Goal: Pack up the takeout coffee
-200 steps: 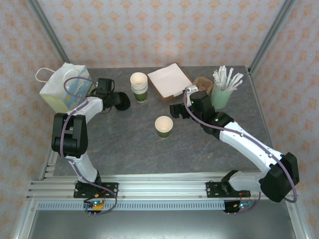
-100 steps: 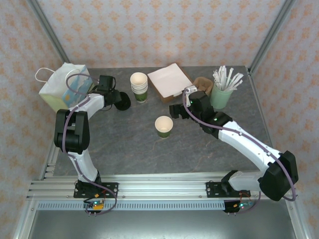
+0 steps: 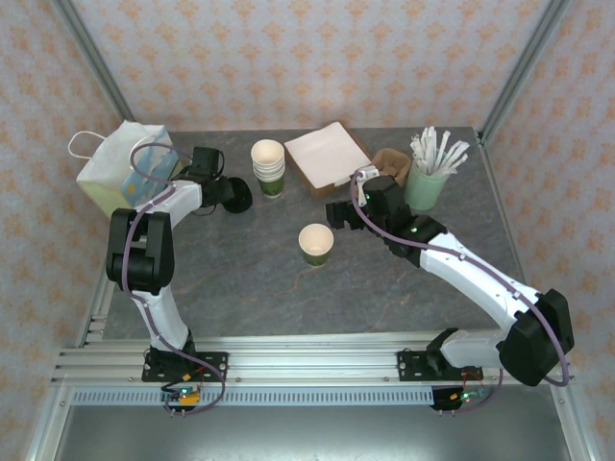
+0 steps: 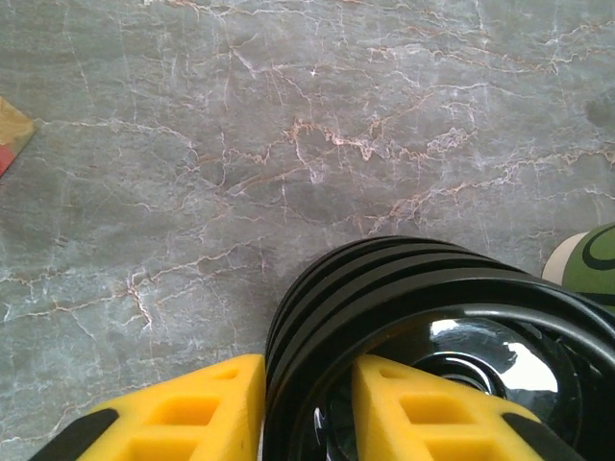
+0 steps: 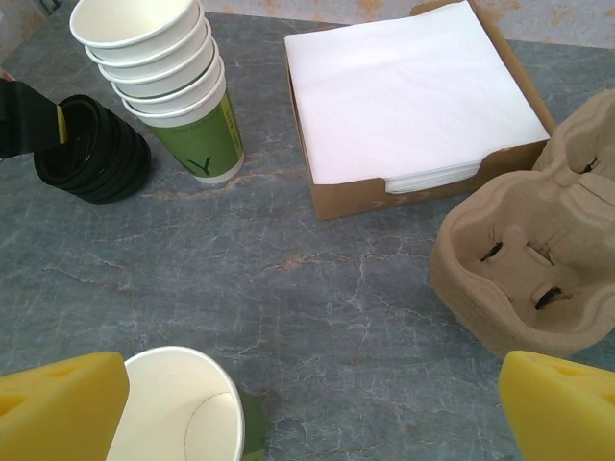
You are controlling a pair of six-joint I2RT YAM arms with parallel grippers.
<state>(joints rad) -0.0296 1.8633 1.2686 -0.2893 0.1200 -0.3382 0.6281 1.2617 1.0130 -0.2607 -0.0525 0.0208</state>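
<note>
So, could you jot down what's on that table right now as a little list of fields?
left gripper: fingers astride the rim of the black lid stack, one inside, one outside; grip unclear
right gripper: open, beside the lone paper cup
lone paper cup: upright, no lid on it
paper bag: far left corner, standing
also there: stacked cups, napkin box, cup carrier, stirrer cup

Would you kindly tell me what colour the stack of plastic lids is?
Glossy black; the stack of round plastic lids shows best in the left wrist view.
</note>
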